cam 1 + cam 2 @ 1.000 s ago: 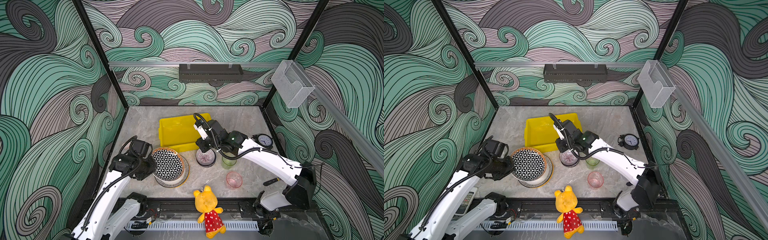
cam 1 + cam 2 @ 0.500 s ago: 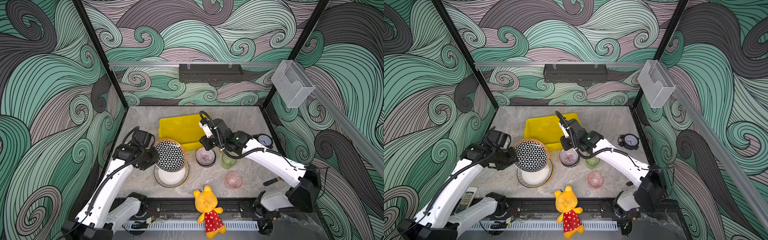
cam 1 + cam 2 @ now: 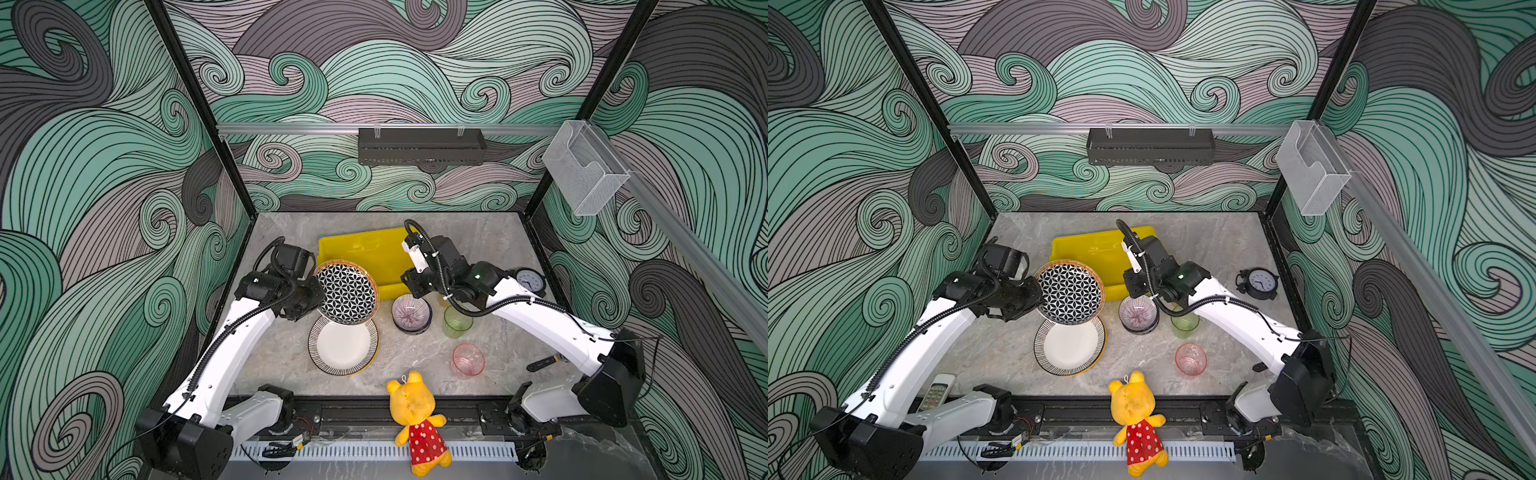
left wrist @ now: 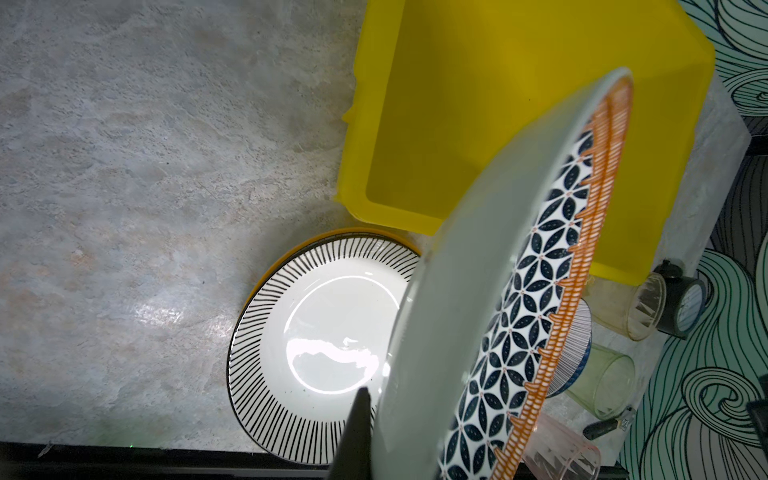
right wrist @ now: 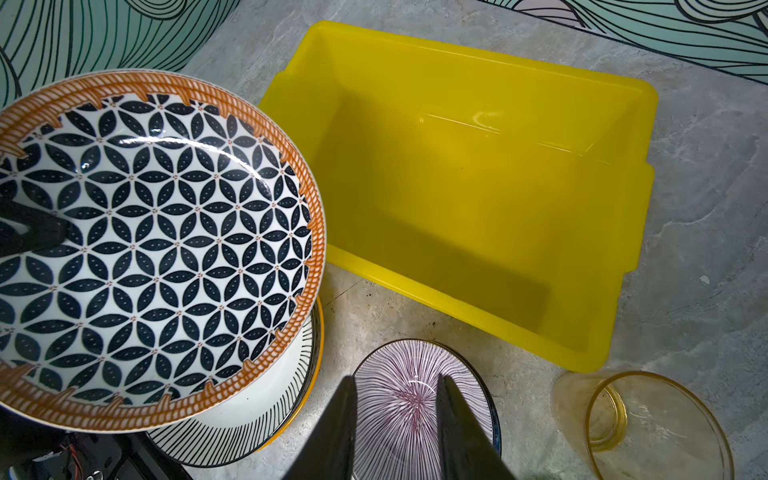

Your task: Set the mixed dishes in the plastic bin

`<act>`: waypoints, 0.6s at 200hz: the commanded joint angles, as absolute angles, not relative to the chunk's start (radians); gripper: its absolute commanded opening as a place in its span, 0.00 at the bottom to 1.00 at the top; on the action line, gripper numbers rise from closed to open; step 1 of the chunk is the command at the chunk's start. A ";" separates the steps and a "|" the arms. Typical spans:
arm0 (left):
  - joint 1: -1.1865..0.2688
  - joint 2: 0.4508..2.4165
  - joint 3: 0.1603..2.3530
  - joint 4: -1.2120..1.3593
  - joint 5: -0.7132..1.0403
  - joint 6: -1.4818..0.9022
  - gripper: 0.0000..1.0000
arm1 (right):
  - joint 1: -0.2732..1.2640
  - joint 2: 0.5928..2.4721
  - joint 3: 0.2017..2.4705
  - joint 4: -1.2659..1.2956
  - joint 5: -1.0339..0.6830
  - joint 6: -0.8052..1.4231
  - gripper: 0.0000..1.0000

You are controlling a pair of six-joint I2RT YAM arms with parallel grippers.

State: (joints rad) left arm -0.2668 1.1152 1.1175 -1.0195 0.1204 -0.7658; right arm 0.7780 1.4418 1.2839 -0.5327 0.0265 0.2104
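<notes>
My left gripper point(image 3: 318, 297) is shut on the rim of the black-white geometric plate point(image 3: 347, 296), held tilted above the table at the near left corner of the yellow plastic bin point(image 3: 365, 249). One finger point(image 4: 360, 409) lies on the plate's pale underside and the other finger point(image 5: 33, 232) on its patterned face. A striped-rim plate point(image 3: 343, 345) lies below, on top of a yellow-edged plate. My right gripper point(image 5: 395, 380) hovers open over the purple-striped bowl point(image 5: 415, 411), touching nothing. An amber cup point(image 5: 648, 424), a green cup point(image 3: 457, 322) and a pink cup point(image 3: 468, 359) stand nearby.
A yellow plush bear point(image 3: 415, 411) sits at the front edge. A small clock point(image 3: 528, 280) stands by the right wall and a remote point(image 3: 934, 392) lies at the front left. A black rack point(image 3: 419, 145) and a clear box point(image 3: 584, 166) hang on the walls.
My left arm has lifted the geometric plate off the stack and carried it back toward the bin. My right gripper has drawn back a little over the purple-striped bowl.
</notes>
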 commanded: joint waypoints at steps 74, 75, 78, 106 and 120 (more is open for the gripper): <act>-0.276 1.249 1.276 -0.774 0.152 -0.737 0.00 | 0.762 1.416 1.266 -0.521 0.053 0.215 0.35; -0.276 1.251 1.278 -0.774 0.151 -0.736 0.00 | 0.761 1.416 1.266 -0.520 0.053 0.215 0.35; -0.276 1.255 1.281 -0.772 0.151 -0.735 0.00 | 0.761 1.414 1.266 -0.518 0.053 0.215 0.35; -0.276 1.290 1.295 -0.738 0.140 -0.734 0.00 | 0.755 1.413 1.270 -0.519 0.054 0.212 0.35; -0.276 1.306 1.296 -0.715 0.134 -0.737 0.00 | 0.753 1.414 1.272 -0.519 0.054 0.206 0.35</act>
